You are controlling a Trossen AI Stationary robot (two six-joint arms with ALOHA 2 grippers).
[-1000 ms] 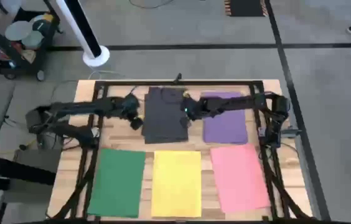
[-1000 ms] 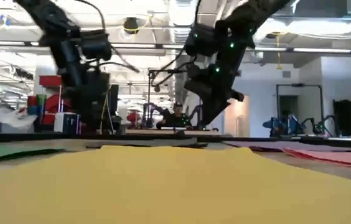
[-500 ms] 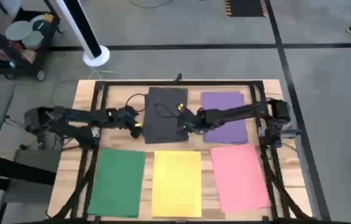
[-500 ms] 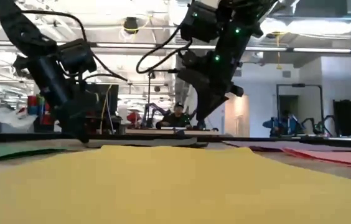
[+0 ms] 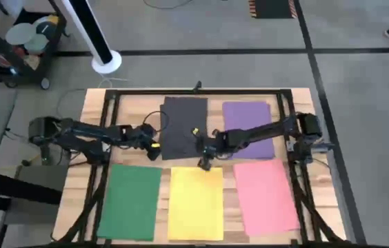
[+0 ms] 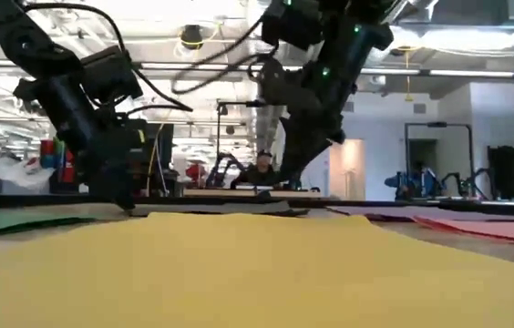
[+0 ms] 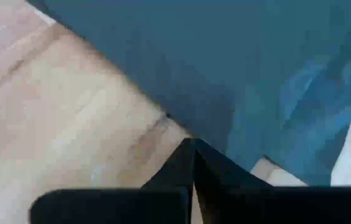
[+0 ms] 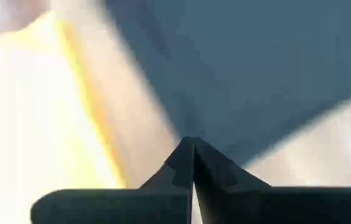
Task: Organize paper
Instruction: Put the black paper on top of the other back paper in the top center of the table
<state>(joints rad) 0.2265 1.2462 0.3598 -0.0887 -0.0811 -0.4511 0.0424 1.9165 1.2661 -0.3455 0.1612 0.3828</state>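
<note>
Five sheets lie flat on the wooden table. The dark grey sheet (image 5: 184, 126) and the purple sheet (image 5: 248, 129) form the far row. The green (image 5: 131, 201), yellow (image 5: 196, 202) and pink (image 5: 265, 195) sheets form the near row. My left gripper (image 5: 154, 147) is shut at the dark sheet's near left corner, low over the table (image 6: 122, 202). My right gripper (image 5: 204, 164) is shut by the dark sheet's near right corner, just over the yellow sheet's far edge. My left gripper comes down from above, slanting from the table's left. Its shut fingertips (image 7: 193, 142) meet the dark grey sheet at the edge by its near left corner (image 7: 182, 121), and the sheet lies flat on the wood. My right gripper (image 8: 193, 140) points its shut tips at the dark sheet's near right corner (image 8: 194, 118); I cannot tell whether it touches.
Black frame rails (image 5: 109, 131) run along the table's left, right and far sides. Strips of bare wood (image 5: 161, 165) separate the sheets. A cart (image 5: 22, 41) and a white pole base (image 5: 106, 62) stand on the floor beyond the table. A person sits far back (image 6: 262, 170).
Both grippers have moved toward the table's near edge along the dark grey sheet's sides, the left one also dropping lower. The dark sheet, flat a second ago, still lies flat. The other sheets have stayed put.
</note>
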